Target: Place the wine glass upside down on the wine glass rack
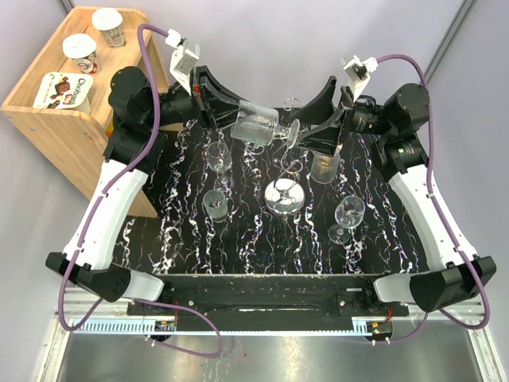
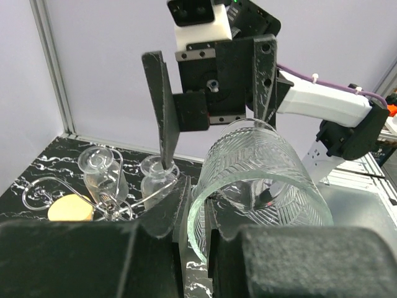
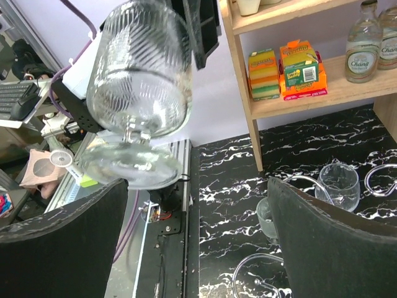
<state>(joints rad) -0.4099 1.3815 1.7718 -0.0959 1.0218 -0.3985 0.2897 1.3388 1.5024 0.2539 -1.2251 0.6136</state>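
Handover is how I read this setup. My left gripper [image 1: 232,119] is clamped on the rim of the wine glass [image 1: 258,123]. The ribbed bowl lies on its side in the air over the far middle of the tabletop [image 1: 238,255], with stem and foot pointing right. Gripping at the rim leaves the stem free, which I judge is the point. The right gripper [image 1: 312,126] faces the foot with its jaws spread wide, holding nothing, well placed to take the stem.

The glass is not yet on the rack [image 1: 284,196]. The rack's mirror base stands near the middle of the tabletop, just nearer to me than the glass, with curled wire arms fanning out from its top. I reckon the bowl must turn mouth-down before the foot can slide into 1 of those arms.

Count: 2 grippers, 1 rack, 1 glass in hand. I make out 4 other glasses [image 1: 220,157] on the tabletop, 2 on the left side of the rack and 2 on the right. Whether any of them hang from the wire rather than stand, I cannot tell.
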